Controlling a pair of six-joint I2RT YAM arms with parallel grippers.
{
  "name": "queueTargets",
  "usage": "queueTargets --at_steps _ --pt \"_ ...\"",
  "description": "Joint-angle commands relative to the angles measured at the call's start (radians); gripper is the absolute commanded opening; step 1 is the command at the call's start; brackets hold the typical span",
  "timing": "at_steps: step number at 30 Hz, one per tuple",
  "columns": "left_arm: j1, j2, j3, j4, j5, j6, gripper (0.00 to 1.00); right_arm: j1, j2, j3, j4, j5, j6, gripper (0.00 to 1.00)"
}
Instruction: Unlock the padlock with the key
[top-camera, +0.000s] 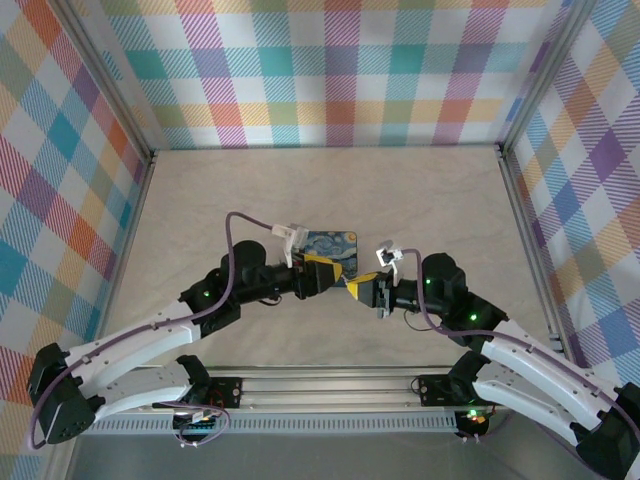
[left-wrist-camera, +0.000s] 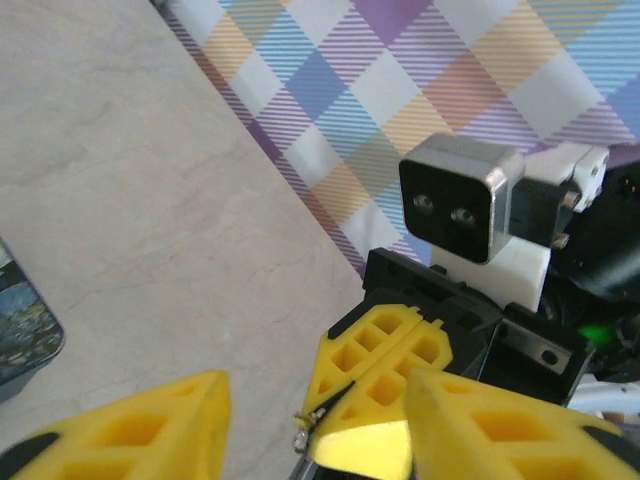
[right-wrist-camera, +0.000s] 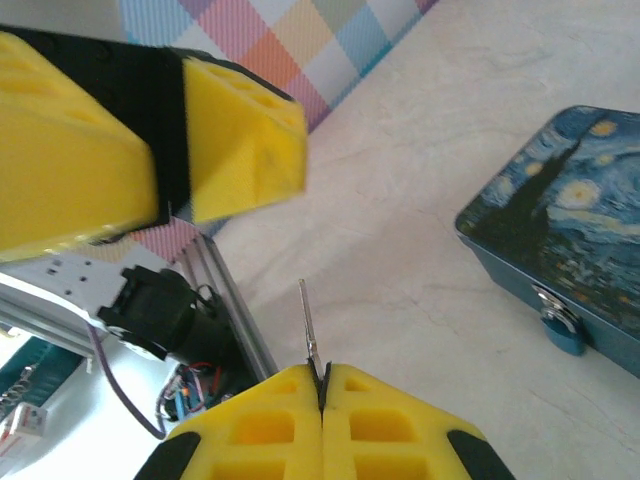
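The key is a thin pale metal blade sticking out from the tips of my right gripper, which is shut on it. The padlock, a tiny blue body with a pale metal shackle, hangs on the front of the starry-night box, to the right of the key and apart from it. My left gripper stands open, its yellow fingers either side of the right gripper's shut tips, where the key pokes out. From above, the left gripper and the right gripper meet tip to tip just in front of the box.
The aluminium rail runs along the table's near edge, well away from both grippers. Checked walls enclose the pale marbled table on three sides. The right arm's wrist camera faces my left wrist.
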Motion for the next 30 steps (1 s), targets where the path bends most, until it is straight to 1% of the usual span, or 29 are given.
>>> queueTargets --at_steps 1,4,8,11,14,16,19,22,25,30 --pt "0.003 -0.041 0.017 -0.095 -0.083 0.040 0.62 -0.003 0.008 0.032 -0.097 0.056 -0.050 0.00" --pt "0.004 -0.055 -0.002 -0.148 -0.142 0.041 0.70 -0.003 0.041 0.050 -0.141 0.087 -0.065 0.00" --pt "0.004 -0.056 -0.034 -0.205 -0.217 0.029 0.71 -0.010 0.116 0.078 -0.161 0.102 -0.067 0.00" --pt "0.004 -0.044 -0.053 -0.229 -0.247 0.026 0.71 -0.049 0.189 0.095 -0.132 0.048 -0.043 0.00" --pt "0.004 -0.026 -0.072 -0.234 -0.270 0.026 0.73 -0.127 0.267 0.101 -0.066 -0.051 0.002 0.00" --pt "0.006 -0.010 -0.088 -0.230 -0.280 0.023 0.75 -0.178 0.322 0.107 -0.022 -0.099 0.023 0.00" --pt "0.007 0.018 -0.112 -0.208 -0.281 0.010 0.80 -0.213 0.400 0.136 -0.002 -0.106 0.037 0.00" --pt "0.010 0.050 -0.130 -0.189 -0.282 -0.003 0.87 -0.220 0.479 0.184 0.003 -0.110 0.022 0.00" --pt "0.018 0.082 -0.135 -0.185 -0.283 -0.014 0.89 -0.220 0.560 0.225 0.029 -0.113 0.019 0.00" --pt "0.029 0.115 -0.136 -0.184 -0.287 -0.021 0.96 -0.219 0.701 0.270 0.131 -0.127 0.046 0.00"
